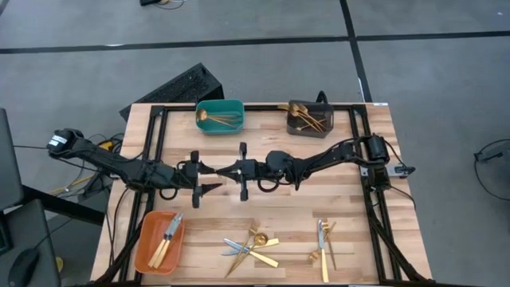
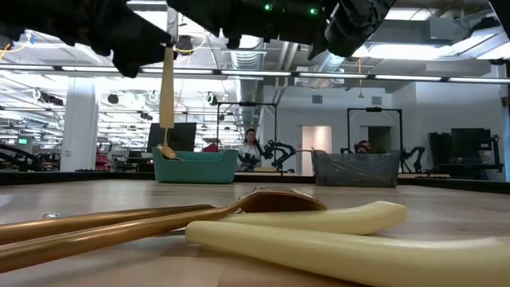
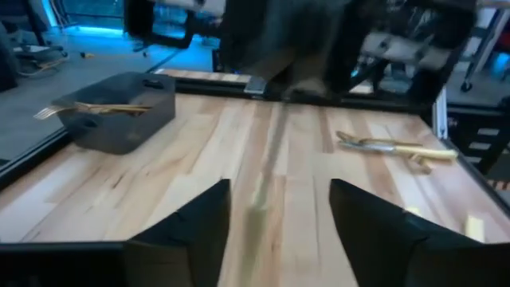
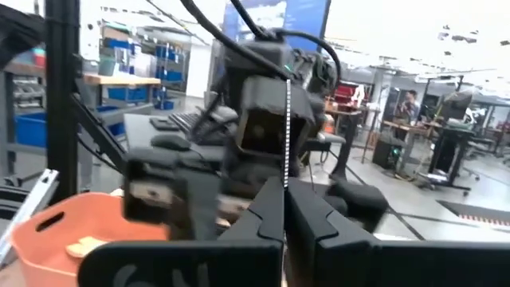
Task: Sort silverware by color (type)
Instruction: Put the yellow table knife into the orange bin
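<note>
1. Above the middle of the worktop [image 1: 263, 215], the two arms meet: the right gripper [image 1: 242, 170] is clenched on a thin knife [image 2: 166, 96] that hangs upright from it, blade up, pale handle down.
2. Facing it, the left gripper [image 1: 209, 177] is half open, fingers [image 3: 199, 231] closing, just beside the knife.
3. Other silverware lies in two loose heaps near the front edge [image 1: 253, 249], with more in the teal bin [image 1: 220, 115], the dark grey bin [image 1: 308, 118] and the orange bin [image 1: 162, 241].
4. Each piece looks light, stiff and slippery; I judge the flat handle the safest hold, pinched across its width, as polished metal could twist or slide out.
</note>
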Tool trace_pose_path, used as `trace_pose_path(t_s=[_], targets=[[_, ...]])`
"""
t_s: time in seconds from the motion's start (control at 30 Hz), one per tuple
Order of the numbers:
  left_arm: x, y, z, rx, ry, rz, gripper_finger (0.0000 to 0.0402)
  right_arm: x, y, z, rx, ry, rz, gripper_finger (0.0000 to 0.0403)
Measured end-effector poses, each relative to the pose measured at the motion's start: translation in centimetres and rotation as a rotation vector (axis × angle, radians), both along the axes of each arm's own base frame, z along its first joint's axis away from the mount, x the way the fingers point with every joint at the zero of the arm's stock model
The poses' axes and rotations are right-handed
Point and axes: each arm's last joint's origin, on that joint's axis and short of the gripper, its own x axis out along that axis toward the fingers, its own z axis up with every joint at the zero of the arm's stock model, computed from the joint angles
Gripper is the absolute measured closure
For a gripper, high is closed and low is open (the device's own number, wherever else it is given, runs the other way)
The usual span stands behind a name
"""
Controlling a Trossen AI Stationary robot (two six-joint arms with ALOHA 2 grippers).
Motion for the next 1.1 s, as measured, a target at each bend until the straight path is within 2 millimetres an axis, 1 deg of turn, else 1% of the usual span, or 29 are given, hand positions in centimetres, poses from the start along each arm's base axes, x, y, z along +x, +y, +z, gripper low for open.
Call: trace_pose_path(t_s=[0.13,0.27,0.3,0.33,0.43,0.53,0.6,0.67,0.73,0.87,0.93,1.0,1.1], targets=[[0.1,0.5,-0.2,0.024,0.019,0.016,0.0271,0.0,0.0,0.2,-0.003,-0.018,0.011,0.0381],[0.1,0.7,-0.3,0.038,0.038,-0.001,0.0363,0.0,0.0,0.2,-0.003,-0.02,0.021,0.038],[0.1,0.7,-0.3,0.034,0.041,-0.01,0.0379,-0.1,0.0,0.4,0.005,-0.02,0.021,0.0379],[0.1,0.6,-0.3,0.022,0.04,-0.012,0.0385,-0.2,0.0,0.6,0.016,-0.011,0.024,0.0377],[-0.1,0.6,0.0,-0.07,0.058,0.012,0.0385,-0.3,-0.2,0.9,0.079,-0.002,0.028,0.036],[-0.7,0.2,0.0,-0.324,0.151,0.054,0.0385,-0.8,-1.1,1.6,0.152,0.062,0.016,0.0331],[-1.4,-0.5,0.2,-0.403,0.236,0.046,0.0385,-1.3,-1.6,2.6,0.154,0.105,0.004,0.0311],[-2.2,-1.3,0.7,-0.456,0.302,0.065,0.0386,-2.0,-1.9,3.6,0.15,0.154,-0.006,0.029],[-3.1,-1.9,1.6,-0.487,0.361,0.113,0.0386,-2.4,-2.0,3.9,0.155,0.195,-0.015,0.0271],[-5.0,-3.1,4.2,-0.545,0.451,0.196,0.0386,-3.3,-2.7,4.5,0.217,0.258,-0.1,0.024],[-6.0,-3.9,4.8,-0.561,0.483,0.236,0.0387,-3.7,-2.8,4.8,0.235,0.285,-0.14,0.023],[-6.9,-4.8,4.6,-0.592,0.501,0.288,0.0387,-3.8,-2.8,4.4,0.235,0.323,-0.172,0.0222],[-8.1,-6.4,3.5,-0.661,0.549,0.334,0.0387,-3.6,-2.4,3.4,0.228,0.386,-0.186,0.0217]])
